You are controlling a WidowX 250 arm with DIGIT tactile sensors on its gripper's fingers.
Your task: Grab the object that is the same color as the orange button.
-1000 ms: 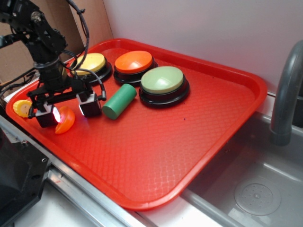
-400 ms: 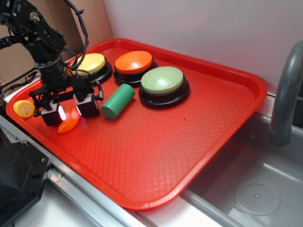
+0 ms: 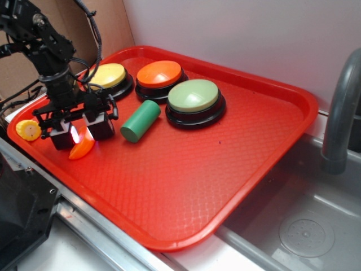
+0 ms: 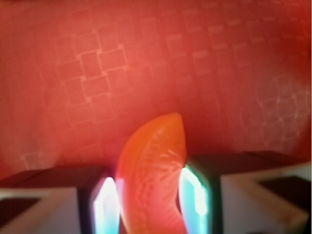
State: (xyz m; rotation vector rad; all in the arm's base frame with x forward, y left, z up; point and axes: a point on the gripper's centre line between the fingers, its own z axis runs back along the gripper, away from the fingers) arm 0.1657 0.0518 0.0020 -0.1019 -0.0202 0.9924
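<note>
Since the earlier frame the gripper (image 3: 79, 134) has been narrowed around the orange crescent piece (image 4: 152, 175), which is held between the jaws at the near left of the red tray (image 3: 186, 164).

Even, soft daylight fills the exterior view, and the red tray (image 3: 186, 169) looks bright and sharp, with pale sheen along its far rim. Shadows under the 3 buttons are short and faint. A small white glow shines from the gripper (image 3: 79, 132) onto the tray just beside it. The wrist view is dim, red-tinted and blurry throughout; the orange wedge (image 4: 153, 175) is soft-edged, and 2 cyan-white glare strips flank it.
</note>
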